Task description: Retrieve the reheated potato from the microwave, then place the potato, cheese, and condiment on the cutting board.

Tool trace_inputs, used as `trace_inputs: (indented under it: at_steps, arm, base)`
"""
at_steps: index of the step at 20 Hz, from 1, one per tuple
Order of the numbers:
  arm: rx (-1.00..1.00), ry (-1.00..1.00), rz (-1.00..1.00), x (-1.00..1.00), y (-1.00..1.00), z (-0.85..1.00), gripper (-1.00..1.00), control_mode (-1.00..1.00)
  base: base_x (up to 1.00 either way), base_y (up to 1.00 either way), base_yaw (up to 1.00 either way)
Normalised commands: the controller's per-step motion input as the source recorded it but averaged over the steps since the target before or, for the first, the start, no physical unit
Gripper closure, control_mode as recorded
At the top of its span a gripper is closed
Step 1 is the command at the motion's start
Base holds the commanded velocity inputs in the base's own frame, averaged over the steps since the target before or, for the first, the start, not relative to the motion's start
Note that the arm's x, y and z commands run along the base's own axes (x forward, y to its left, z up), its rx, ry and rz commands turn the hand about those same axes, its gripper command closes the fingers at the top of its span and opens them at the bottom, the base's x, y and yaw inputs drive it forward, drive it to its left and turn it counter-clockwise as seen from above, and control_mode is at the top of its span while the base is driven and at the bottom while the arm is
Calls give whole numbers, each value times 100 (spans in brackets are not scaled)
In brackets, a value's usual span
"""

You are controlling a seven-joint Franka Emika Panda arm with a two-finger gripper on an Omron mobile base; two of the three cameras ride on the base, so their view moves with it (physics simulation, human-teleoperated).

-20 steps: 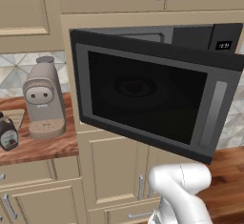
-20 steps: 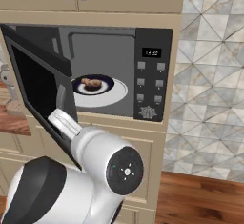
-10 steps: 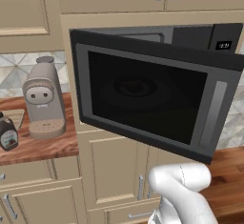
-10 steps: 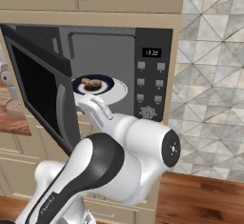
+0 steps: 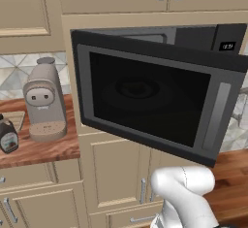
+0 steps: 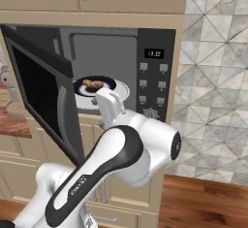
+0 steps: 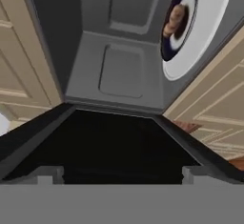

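The microwave (image 6: 154, 76) stands open, its dark glass door (image 5: 145, 101) swung out to the left. Inside, the reddish-brown potato (image 6: 92, 83) lies on a dark plate (image 6: 107, 82) on the white turntable. The rolled hand view puts the potato (image 7: 174, 20) at the upper right, well beyond my gripper (image 7: 121, 175). The gripper is open, with nothing between its tips, just in front of the oven's mouth. The squat dark condiment (image 5: 7, 135) stands on the left counter, and a corner of the pale cutting board (image 5: 14, 119) lies behind it. The cheese is out of view.
A beige coffee machine (image 5: 44, 101) stands on the reddish-brown counter (image 5: 43, 149) right of the condiment. Cream cabinet doors (image 5: 116, 183) run below and above the microwave. A tiled wall (image 6: 213, 101) sits to the microwave's right. My white forearm (image 6: 110, 106) rises in front of the oven opening.
The arm has swung up and forward, carrying the hand from low beside the door to the front of the microwave opening. The potato, door and counter items have not moved.
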Motion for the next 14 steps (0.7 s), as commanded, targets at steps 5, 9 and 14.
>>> trace_inputs:
  at_steps: [5, 9, 14]
  arm:
    - [2, 0, 27, 6, 52, -9, -100, -100]
    - [0, 0, 37, 0, 43, 2, -100, -100]
    - [0, 0, 41, -44, 33, 9, -100, -100]
  base:
    - [0, 0, 0]
    - [0, 0, 0]
    - [0, 0, 0]
